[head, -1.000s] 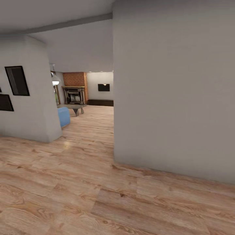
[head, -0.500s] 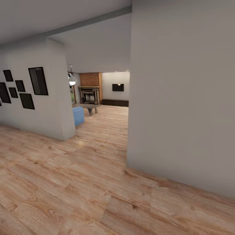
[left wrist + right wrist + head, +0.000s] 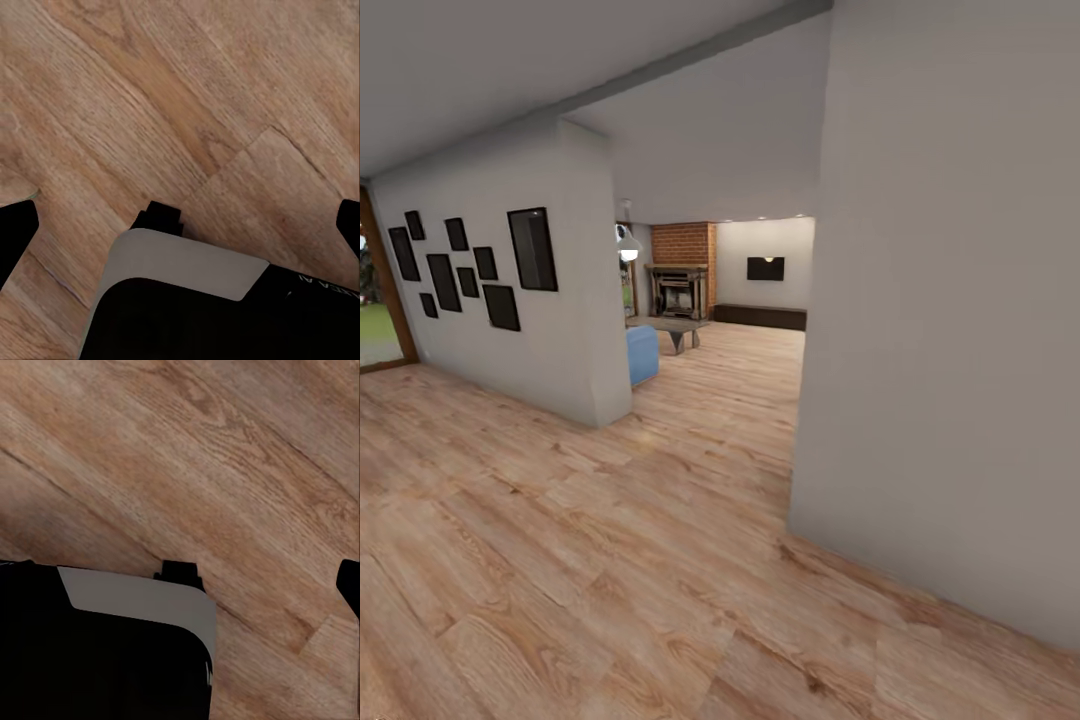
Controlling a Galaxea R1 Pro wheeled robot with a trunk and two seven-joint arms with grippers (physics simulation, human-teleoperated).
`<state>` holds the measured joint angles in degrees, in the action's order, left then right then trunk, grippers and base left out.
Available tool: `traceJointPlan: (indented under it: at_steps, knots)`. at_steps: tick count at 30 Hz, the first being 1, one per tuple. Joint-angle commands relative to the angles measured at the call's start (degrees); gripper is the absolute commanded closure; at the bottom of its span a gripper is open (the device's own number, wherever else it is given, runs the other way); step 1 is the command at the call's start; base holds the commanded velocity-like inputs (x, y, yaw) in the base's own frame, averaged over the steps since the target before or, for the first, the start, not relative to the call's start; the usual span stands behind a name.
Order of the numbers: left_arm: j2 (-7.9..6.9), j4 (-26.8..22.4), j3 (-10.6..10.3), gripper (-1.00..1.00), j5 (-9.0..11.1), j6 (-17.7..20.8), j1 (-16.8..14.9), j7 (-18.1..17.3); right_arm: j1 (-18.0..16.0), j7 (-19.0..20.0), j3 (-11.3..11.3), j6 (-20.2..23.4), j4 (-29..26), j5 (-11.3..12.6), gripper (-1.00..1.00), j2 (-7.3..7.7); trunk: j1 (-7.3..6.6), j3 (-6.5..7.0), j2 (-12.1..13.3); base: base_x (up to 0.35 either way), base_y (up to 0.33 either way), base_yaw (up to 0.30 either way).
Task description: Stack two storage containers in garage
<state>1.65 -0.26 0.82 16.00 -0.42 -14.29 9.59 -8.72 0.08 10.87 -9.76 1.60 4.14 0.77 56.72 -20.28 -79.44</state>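
**A:** So what are the claws doing? Starting from the wrist cams: the left claw point(image 3: 180, 225) has its dark fingertips way out at opposite edges of the picture, so it's spread wide with nothing between them, just light wood plank floor point(image 3: 187, 97) underneath. The right claw point(image 3: 187, 577) is harder. One dark tip point(image 3: 349, 585) shows at the frame edge and the robot's own black-and-grey body covers the other side, so honestly can't tell how wide it is. Nothing visible in it, anyway.

**B:** And the two orange-red ribbed plastic bins?

**A:** Not in sight from here. The head cam looks past a big plain white wall point(image 3: 950, 330) through an opening toward the living room: red-brick fireplace point(image 3: 682, 270), black flat TV point(image 3: 765, 268), long dark low bench point(image 3: 760, 317) beneath it. There's a blue upholstered seat point(image 3: 642, 354) near the corner of the wall with the black picture frames point(image 3: 532, 249). The bins are presumably somewhere in there.

**B:** So it's the drive-in step.

**A:** Looks like it. Best bet would be to aim for the middle of the gap, stay off the white wall corner on the right and the blue seat on the left, and keep both arms tucked until the bins show up.
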Motion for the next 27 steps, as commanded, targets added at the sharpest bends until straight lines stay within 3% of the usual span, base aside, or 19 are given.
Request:
traceJointPlan:
  at_steps: [1,13,27]
  knots:
    - [0.02,-0.01,0.06,-1.0,0.23,-0.05,-0.04,0.17,-0.07,0.01,0.47,-0.35,0.16,0.43,-1.0,0.0,0.03,-0.07,-0.03,0.324,0.0,0.27]
    - [0.02,-0.01,0.06,-1.0,0.21,-0.02,-0.04,0.17,-0.07,0.01,0.47,-0.33,0.21,0.43,-1.0,0.0,0.03,-0.07,-0.03,0.324,0.0,0.258]
    - [0.07,-0.01,0.06,-1.0,0.26,-0.12,-0.04,0.17,-0.07,0.08,0.47,0.07,0.22,0.43,-1.0,-0.07,0.03,-0.07,-0.03,0.324,0.0,0.024]
